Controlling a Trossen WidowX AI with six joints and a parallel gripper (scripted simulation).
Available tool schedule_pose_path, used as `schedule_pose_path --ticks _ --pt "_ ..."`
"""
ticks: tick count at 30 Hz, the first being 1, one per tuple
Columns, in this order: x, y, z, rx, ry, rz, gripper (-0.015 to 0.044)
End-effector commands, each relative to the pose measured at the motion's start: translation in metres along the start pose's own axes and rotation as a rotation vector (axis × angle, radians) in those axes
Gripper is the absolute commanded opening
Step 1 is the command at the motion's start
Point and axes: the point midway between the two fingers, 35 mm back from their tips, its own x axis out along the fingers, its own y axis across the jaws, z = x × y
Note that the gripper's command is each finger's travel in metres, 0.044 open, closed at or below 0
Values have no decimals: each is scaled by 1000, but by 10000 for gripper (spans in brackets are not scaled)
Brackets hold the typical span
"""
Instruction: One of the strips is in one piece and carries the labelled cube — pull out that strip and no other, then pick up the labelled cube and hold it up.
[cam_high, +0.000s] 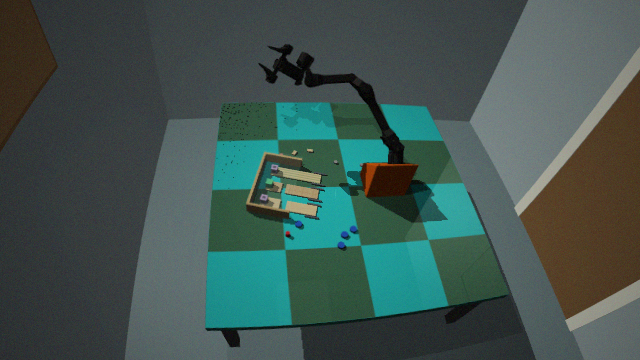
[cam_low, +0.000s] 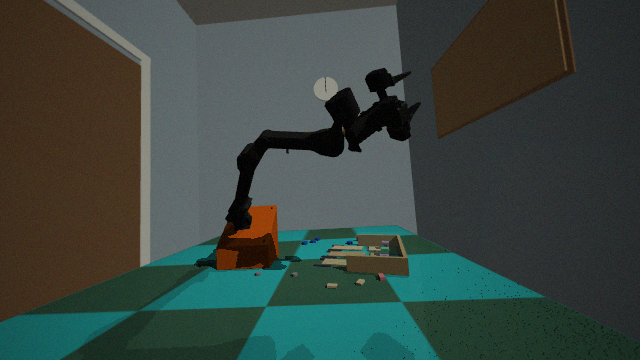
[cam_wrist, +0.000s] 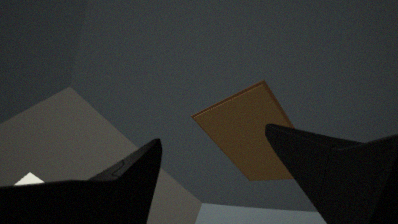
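Note:
A three-sided wooden tray (cam_high: 270, 210) (cam_low: 377, 265) holds the inner ends of three strips. In the top view, the far strip (cam_high: 300, 175) looks unbroken and has a purple cube (cam_high: 274, 168) with a pale mark at its inner end. The middle strip (cam_high: 302, 192) has a gap before the piece under a green cube (cam_high: 269, 182). The near strip (cam_high: 301, 209) also has a gap before the piece under another purple cube (cam_high: 264, 198). Any lettering is too small to read. My gripper (cam_high: 264, 55) (cam_low: 414, 88) (cam_wrist: 213, 136) is open and empty, high above the table and pointing away from the tray.
Several blue discs (cam_high: 341, 245) and a red bit (cam_high: 288, 234) lie on the near side of the tray. Small beige blocks (cam_high: 310, 150) (cam_low: 332, 285) lie beyond its far wall. The orange base block (cam_high: 390, 182) stands facing the strips' outer ends.

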Motion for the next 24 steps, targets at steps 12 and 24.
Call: schedule_pose_path --ticks 12,24 --pt "-39 -128 -90 -402 -93 -381 400" --pt "-182 -232 -198 -1051 161 -890 400"
